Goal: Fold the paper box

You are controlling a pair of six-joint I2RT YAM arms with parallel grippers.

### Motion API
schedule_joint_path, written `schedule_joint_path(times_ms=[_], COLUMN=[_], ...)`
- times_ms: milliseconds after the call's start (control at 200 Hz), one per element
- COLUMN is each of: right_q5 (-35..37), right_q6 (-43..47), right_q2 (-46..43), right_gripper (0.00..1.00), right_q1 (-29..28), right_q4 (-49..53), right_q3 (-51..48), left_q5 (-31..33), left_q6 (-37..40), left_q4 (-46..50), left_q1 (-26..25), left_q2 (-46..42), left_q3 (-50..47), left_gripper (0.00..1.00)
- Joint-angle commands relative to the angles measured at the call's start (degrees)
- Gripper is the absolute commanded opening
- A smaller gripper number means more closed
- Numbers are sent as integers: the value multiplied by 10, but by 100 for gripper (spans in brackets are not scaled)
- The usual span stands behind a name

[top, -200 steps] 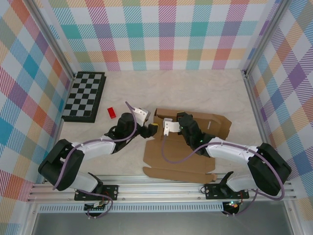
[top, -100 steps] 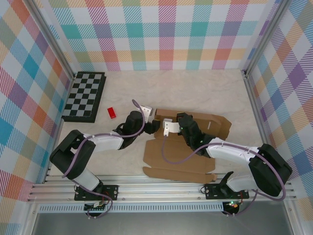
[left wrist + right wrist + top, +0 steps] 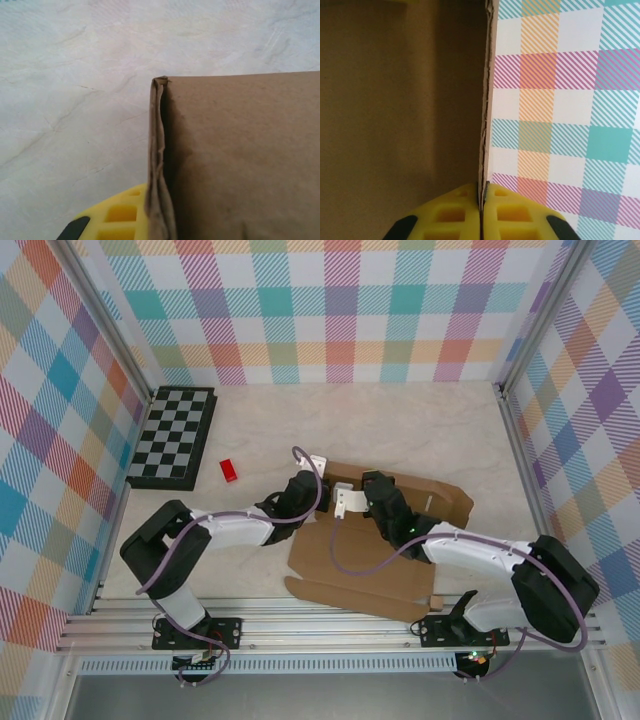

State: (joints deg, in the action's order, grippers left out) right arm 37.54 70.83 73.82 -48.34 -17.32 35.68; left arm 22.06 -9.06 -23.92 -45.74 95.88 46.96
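Two grippers now bear on the same raised edge. The left gripper (image 3: pixel 322 488), which a second ago hung wide open short of the cardboard, has reached across and drawn its jaws narrow. Its wrist view shows one yellow pad (image 3: pixel 115 217) tight against a doubled cardboard edge, the other pad hidden behind the flap, so it looks pinched on that flap. The right gripper (image 3: pixel 481 210) stays clamped, its pads (image 3: pixel 455 210) meeting on a thin upright cardboard wall with no gap showing. Both grips sit on the paper box (image 3: pixel 370 560), a half-formed brown sheet lying well to the right of the chessboard (image 3: pixel 172 437) and nearer the arm bases than it. Its far wall stands up while the near panels and flaps still lie flat, and the sheet has slid a little toward the chessboard side as the left arm arrived. A small red block (image 3: pixel 229 470) rests on the table (image 3: pixel 430 430) just beside the chessboard's near right corner, between it and the box. With the wall now held at its left end and partway along, the fold seems ready to be creased, though most of the box is still unformed.
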Motion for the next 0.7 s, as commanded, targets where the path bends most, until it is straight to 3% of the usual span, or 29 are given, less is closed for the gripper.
schedule_joint_path(times_ms=[0, 185, 360, 555, 695], right_q5=[-44, -101, -197, -260, -299], right_q6=[-60, -188, -345, -548, -619], right_q2=[-50, -152, -218, -118, -32], right_gripper=[14, 31, 44, 48, 49], right_q1=[-13, 6, 69, 154, 175], right_q4=[124, 243, 316, 350, 355], right_q3=[10, 59, 119, 219, 261], left_q5=[65, 66, 57, 32, 9], left_q6=[37, 85, 116, 147, 156], left_q4=[-52, -85, -112, -173, -220], left_q1=[11, 12, 14, 21, 36], left_q2=[8, 7, 5, 16, 36], left_q3=[-1, -20, -30, -36, -38], left_gripper=[8, 8, 8, 8, 7])
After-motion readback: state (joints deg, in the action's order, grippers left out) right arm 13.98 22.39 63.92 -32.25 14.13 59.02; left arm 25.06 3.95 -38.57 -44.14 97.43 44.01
